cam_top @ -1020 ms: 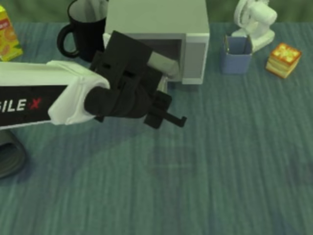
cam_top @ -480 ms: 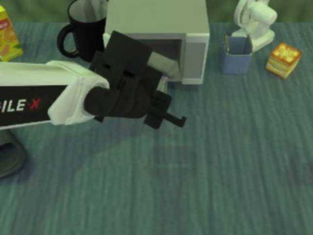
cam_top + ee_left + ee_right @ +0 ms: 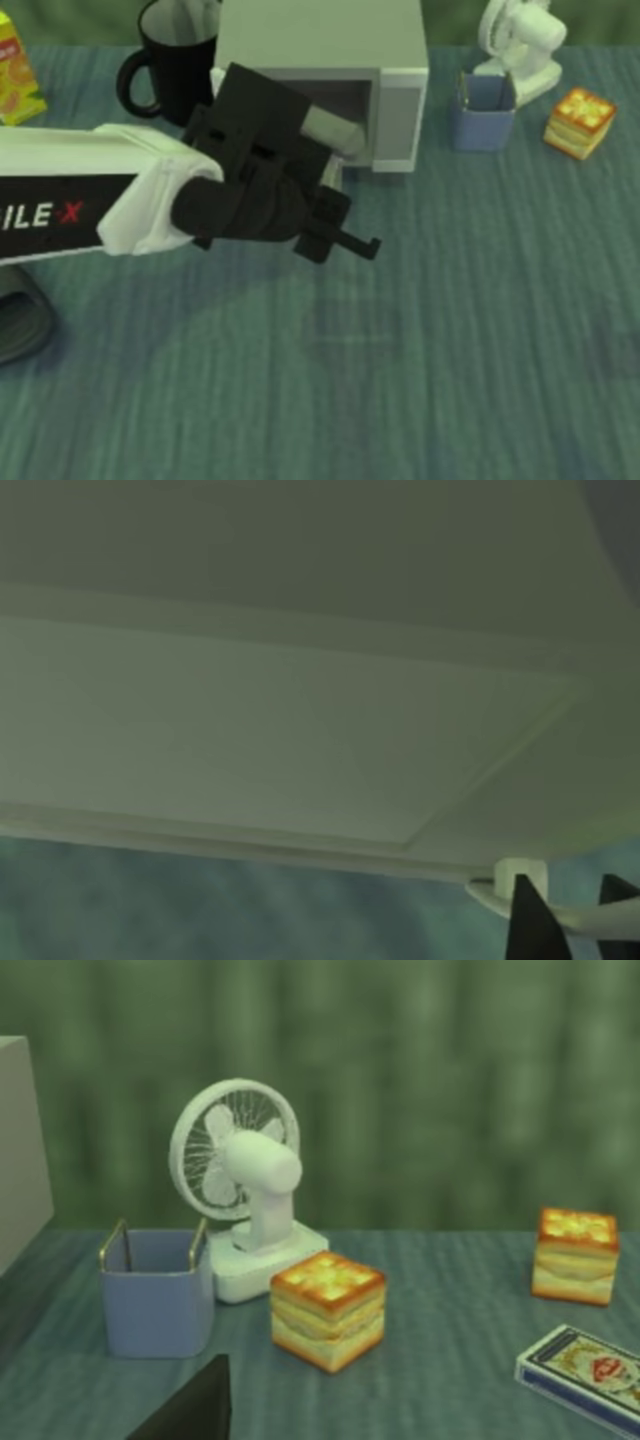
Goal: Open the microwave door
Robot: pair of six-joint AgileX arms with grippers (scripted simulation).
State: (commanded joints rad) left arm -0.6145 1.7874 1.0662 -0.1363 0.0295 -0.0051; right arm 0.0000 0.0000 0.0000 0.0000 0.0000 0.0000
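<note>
The pale grey-white microwave (image 3: 320,35) stands at the back of the table, and its dark cavity (image 3: 345,100) shows beside the narrow control panel (image 3: 398,118). The microwave door (image 3: 280,720) is swung out from the front and lies mostly under my left arm in the top view. It fills the left wrist view. My left gripper (image 3: 340,225) is just in front of the microwave. In the left wrist view the left gripper (image 3: 570,925) is shut on the door's white handle (image 3: 585,912), one dark fingertip on each side. My right gripper (image 3: 190,1415) shows only as a dark corner, off the top view.
A black mug (image 3: 170,55) stands left of the microwave and an orange carton (image 3: 15,70) at the far left. To the right are a blue-grey square cup (image 3: 483,112), a white fan (image 3: 520,40) and a layered orange block (image 3: 579,122). A card box (image 3: 585,1370) lies further right.
</note>
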